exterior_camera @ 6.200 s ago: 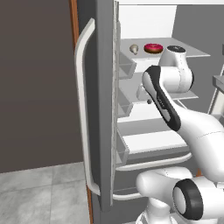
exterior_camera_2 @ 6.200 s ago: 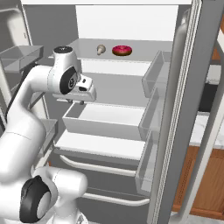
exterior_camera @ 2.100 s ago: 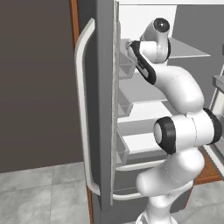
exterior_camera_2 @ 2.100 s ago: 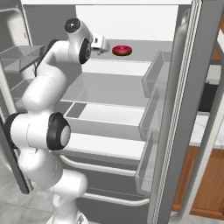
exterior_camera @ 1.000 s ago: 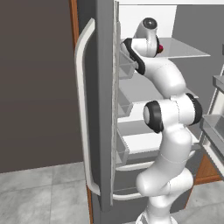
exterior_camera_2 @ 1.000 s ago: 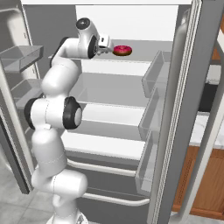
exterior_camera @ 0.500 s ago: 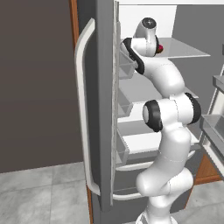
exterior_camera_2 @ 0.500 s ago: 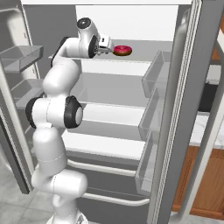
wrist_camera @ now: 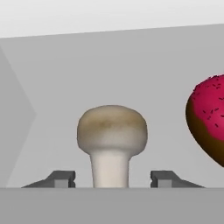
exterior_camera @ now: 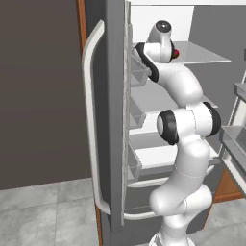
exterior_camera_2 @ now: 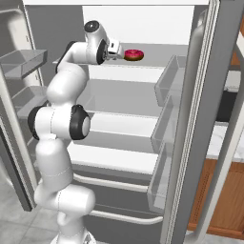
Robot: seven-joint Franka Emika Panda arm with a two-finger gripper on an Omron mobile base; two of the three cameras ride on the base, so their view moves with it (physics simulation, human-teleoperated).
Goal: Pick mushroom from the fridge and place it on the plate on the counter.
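Dark grey and standing wide open, the fridge [exterior_camera: 113, 120] dominates the left base view, its long pale bar handle [exterior_camera: 92, 125] running down the door edge. Inside it, white shelves [exterior_camera_2: 126, 97] are stacked one below another, with clear door bins [exterior_camera_2: 167, 124] on the right-hand door in the right base view. Up through the middle of the fridge rises the white arm [exterior_camera_2: 59, 128], reaching right to the top shelf [exterior_camera_2: 157, 59]. On that top shelf, just beyond the arm's hand, sits the red-glazed donut [exterior_camera_2: 133, 55]. Now to the hand view: the gripper [wrist_camera: 111, 178] is at shelf level, its two dark fingertips [wrist_camera: 61, 178] set either side of the mushroom [wrist_camera: 112, 142]. The mushroom lies on its side on the top shelf of the fridge, tan cap facing away, pale stem between the jaws. A clear gap shows on each side of the stem, so the gripper straddles it with nothing clamped. The donut sits off to the mushroom's right in the hand view, well apart from it.
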